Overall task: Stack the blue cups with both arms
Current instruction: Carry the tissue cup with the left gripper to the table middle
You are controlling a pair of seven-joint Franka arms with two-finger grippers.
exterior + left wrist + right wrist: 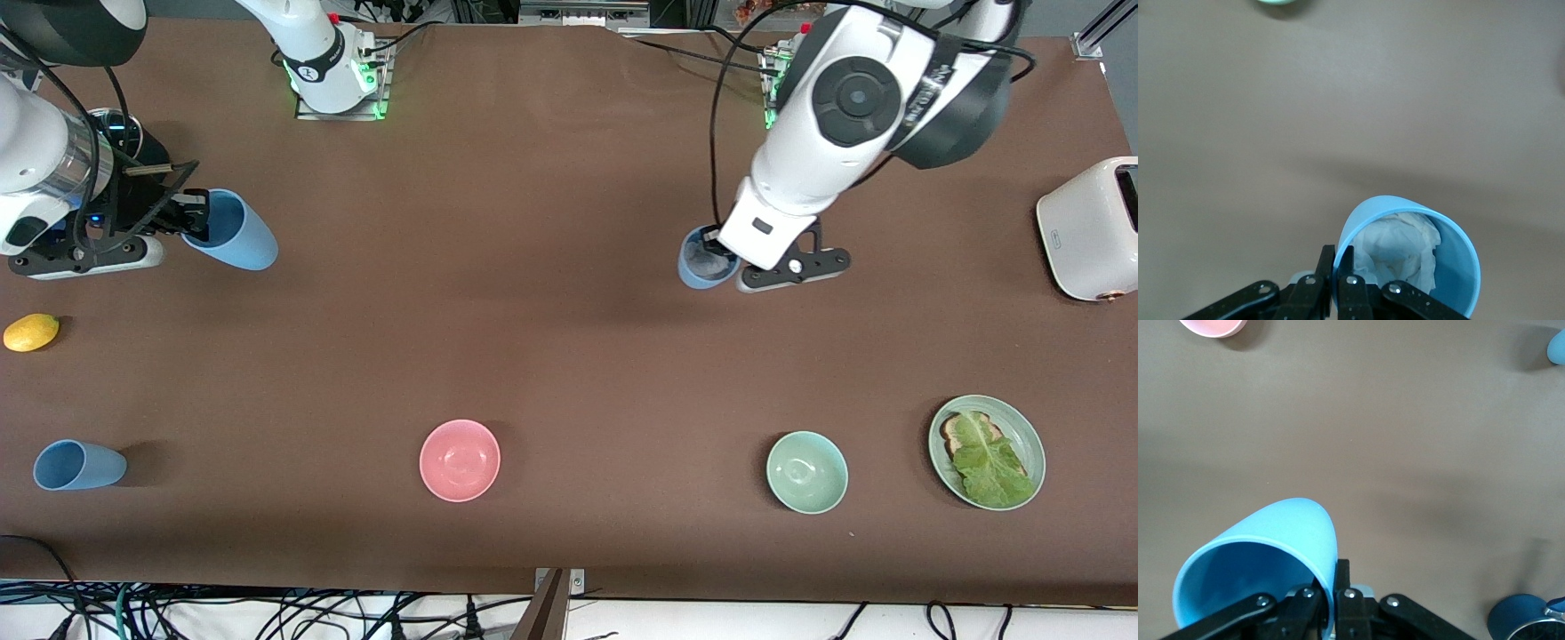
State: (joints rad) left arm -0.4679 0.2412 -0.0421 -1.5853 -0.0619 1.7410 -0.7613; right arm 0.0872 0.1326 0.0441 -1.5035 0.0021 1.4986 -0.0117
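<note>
So far no cup is stacked: the right gripper (191, 218) pinches one blue cup's rim (233, 231), the left gripper (716, 253) pinches a paper-stuffed cup (698, 267), and a third cup (78, 465) lies near the front edge

blue cup (1451, 267) with paper inside, end effector (1337, 267) pinching rim

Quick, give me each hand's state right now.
Left hand: shut on the rim of a blue cup with crumpled paper inside.
Right hand: shut on the rim of an empty, tilted blue cup.
</note>
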